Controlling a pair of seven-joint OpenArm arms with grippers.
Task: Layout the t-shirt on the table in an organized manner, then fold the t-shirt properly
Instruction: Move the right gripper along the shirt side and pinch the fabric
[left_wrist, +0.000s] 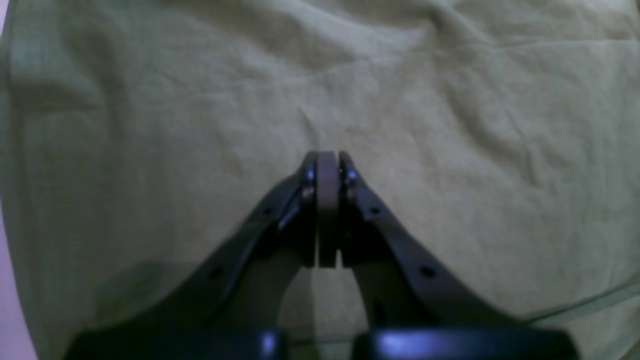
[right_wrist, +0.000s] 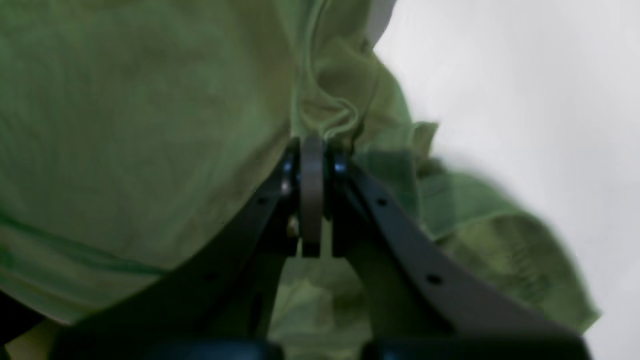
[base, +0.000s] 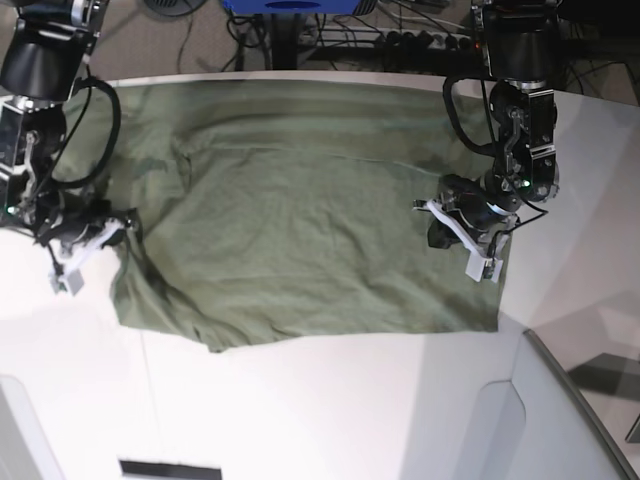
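Broadly, the t-shirt (base: 300, 230) lies spread across the far half of the white worktop (base: 330, 410), mostly flat with soft wrinkles, its far edge running along the worktop's back edge. Its near edge is fairly straight, but the corner on the base view's left is bunched and folded under itself.

The left claw (left_wrist: 327, 156) sits over the shirt near its edge on the base view's right, pads pressed together; the left wrist view shows only wrinkled cloth beyond the tips, and whether any fabric is caught between them cannot be told. The right claw (right_wrist: 312, 142) is at the opposite edge, clamped on a gathered ridge of the green fabric, with a rumpled sleeve just beside it and bare worktop beyond.

Behind the worktop, a tangle of dark cables (base: 400, 40) and a blue object (base: 295, 6) sit on the floor. A grey translucent panel (base: 570, 400) rises at the near corner on the base view's right, apart from the shirt. A small dark slot (base: 170, 468) shows at the worktop's near edge.
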